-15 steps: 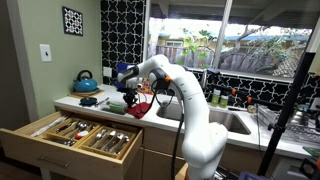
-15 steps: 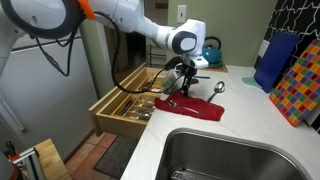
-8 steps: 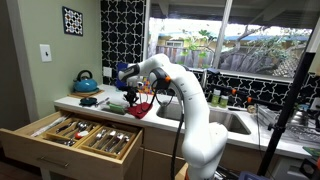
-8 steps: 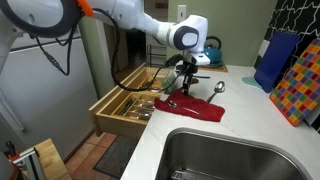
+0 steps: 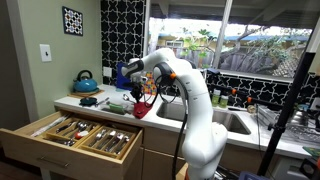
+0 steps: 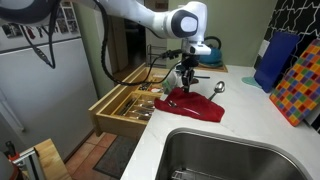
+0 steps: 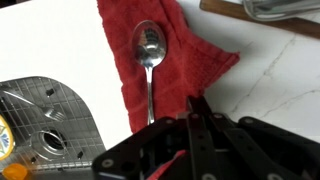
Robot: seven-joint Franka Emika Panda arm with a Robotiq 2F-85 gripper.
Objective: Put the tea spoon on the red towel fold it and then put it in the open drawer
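White kitchen countertop [image 7: 270, 90] is carrying the red towel [image 7: 185, 70] right beside the sink [image 6: 230, 152], and the tea spoon [image 7: 150, 45] is lying on that towel with its handle pointing back at the wrist camera. Gripper [image 7: 195, 112] is hovering over the towel's far edge, fingers pinched together on the cloth, while the open drawer [image 5: 75, 135] is sticking out below the counter, full of cutlery.
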